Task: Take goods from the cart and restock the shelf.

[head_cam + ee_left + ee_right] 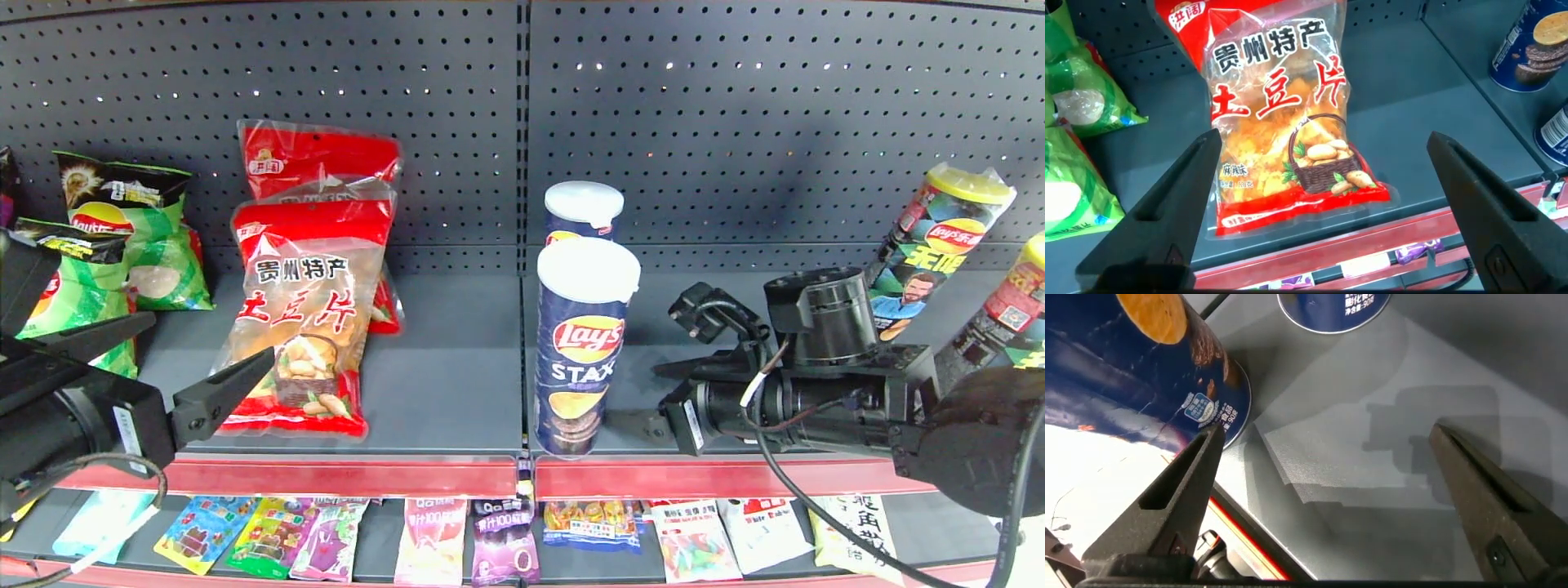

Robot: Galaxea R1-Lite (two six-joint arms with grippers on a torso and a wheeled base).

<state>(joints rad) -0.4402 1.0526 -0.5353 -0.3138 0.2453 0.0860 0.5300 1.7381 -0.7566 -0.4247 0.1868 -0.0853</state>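
The shelf (449, 367) runs grey under a dark pegboard (735, 122), with a red rail (343, 475) along its front edge. Near the middle a blue can (584, 351) stands upright right at the rail, and a second can (581, 211) stands close behind it, toward the pegboard. The right gripper (1327, 431) lies low over the bare shelf just beside the front can, on its right. Its jaws are spread wide with nothing between them, and one fingertip comes up against the can's base, though I cannot tell whether it touches. Behind that arm two yellow-lidded cans (931, 245) lean tilted at the far right end. Over on the left, the left gripper (1324, 139) hangs in front of the rail, jaws just as wide and empty, facing a red bag (306, 318) that stands propped near the front edge. Another red bag (314, 155) stands behind it against the pegboard. Green bags (131, 237) are piled to the left of those, close by the left arm. Between the red bags and the blue cans the shelf shows a bare stretch. Below, on the lower shelf, a row of small bright packets (433, 539) lies flat along the front.
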